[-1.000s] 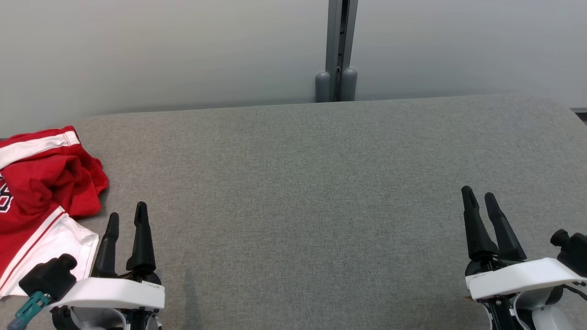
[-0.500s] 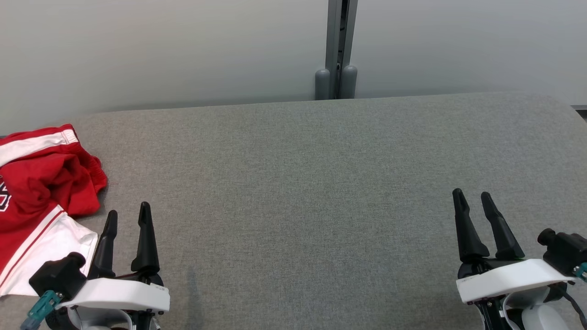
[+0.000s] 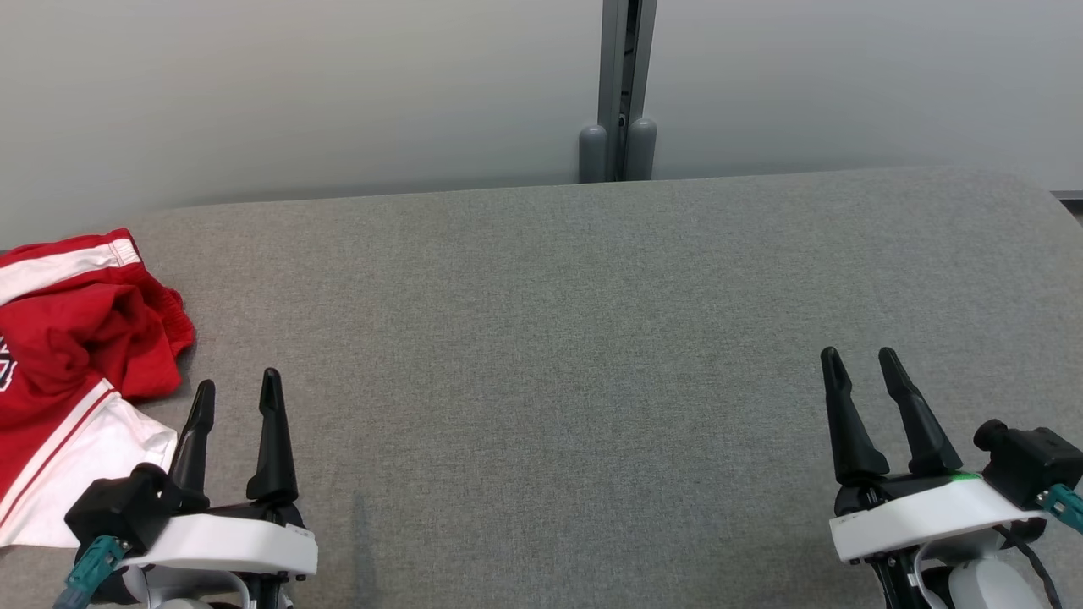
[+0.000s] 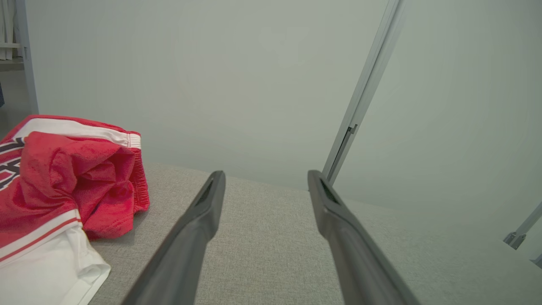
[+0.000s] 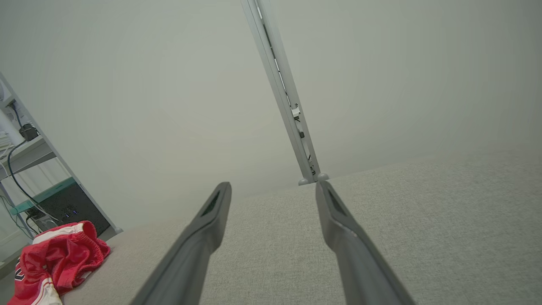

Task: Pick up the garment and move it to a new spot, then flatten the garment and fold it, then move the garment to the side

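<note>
Left gripper [image 3: 238,381]: jaws wide apart, nothing between them, fingers pointing away from the robot and well above the table [image 3: 550,338]. It sits just beside the garment [image 3: 76,338], on the garment's right, apart from the cloth. Likely parked there because it is the arm nearest the heap and so the one to make the first pick.

Right gripper [image 3: 857,353]: also spread and empty. It is well apart from the garment, across the whole width of bare grey surface. Probably held back until the cloth comes to a spot both arms can reach.

Garment: red, with white bands and a white panel on its near side. It lies crumpled in a heap, folds bunched, some dark lettering half hidden. Part of it runs out of the head view. Not lifted, not flattened; by my reading the task is at its very start.

The open stretch of table to the garment's right looks the obvious new spot for spreading.

Grey post [image 3: 622,85]: upright against the pale wall, far beyond the garment and to its right. Shelving [image 5: 25,169] with cables stands behind the garment.
</note>
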Tool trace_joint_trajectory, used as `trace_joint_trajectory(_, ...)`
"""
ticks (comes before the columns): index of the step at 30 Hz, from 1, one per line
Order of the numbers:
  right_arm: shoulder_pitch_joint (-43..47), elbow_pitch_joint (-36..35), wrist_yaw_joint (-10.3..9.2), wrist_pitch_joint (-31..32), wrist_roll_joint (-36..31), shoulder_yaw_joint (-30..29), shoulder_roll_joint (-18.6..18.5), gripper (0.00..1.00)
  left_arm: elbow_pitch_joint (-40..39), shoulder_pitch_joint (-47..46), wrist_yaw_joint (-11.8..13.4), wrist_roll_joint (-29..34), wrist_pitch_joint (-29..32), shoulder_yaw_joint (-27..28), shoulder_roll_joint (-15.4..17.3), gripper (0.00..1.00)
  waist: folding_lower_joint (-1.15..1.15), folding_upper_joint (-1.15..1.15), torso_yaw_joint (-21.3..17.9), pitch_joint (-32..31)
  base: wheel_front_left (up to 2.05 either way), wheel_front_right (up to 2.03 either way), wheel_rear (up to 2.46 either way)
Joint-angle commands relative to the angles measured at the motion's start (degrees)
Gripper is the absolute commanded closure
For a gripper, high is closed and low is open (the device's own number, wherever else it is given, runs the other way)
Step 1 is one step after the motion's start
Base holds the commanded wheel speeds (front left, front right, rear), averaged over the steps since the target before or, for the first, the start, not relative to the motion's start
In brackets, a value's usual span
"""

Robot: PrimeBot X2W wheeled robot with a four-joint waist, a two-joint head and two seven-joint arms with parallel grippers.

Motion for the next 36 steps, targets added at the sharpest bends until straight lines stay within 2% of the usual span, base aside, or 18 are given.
trace_joint_trajectory(1,-1.1,-0.1,0.11,-0.6,-1.3,0.0,-0.4,0.00,-0.4,-1.0,0.2,1.2,-0.5,0.0,0.3,0.00,0.00,0.00,0.0,0.0,0.00,0.00,0.00)
trace_joint_trajectory(30,-1.3,-0.9,0.13,-3.8,-11.5,1.9,-0.8,0.00,-0.8,-0.9,1.3,11.7,-3.6,-0.6,0.5,0.00,0.00,0.00,-0.4,0.2,0.00,0.00,0.00)
trace_joint_trajectory(36,-1.0,-0.9,0.13,-3.6,-11.0,1.9,-0.8,0.00,-0.5,-0.8,1.1,11.2,-3.5,-0.5,0.5,0.00,0.00,0.00,-0.3,0.1,0.00,0.00,0.00)
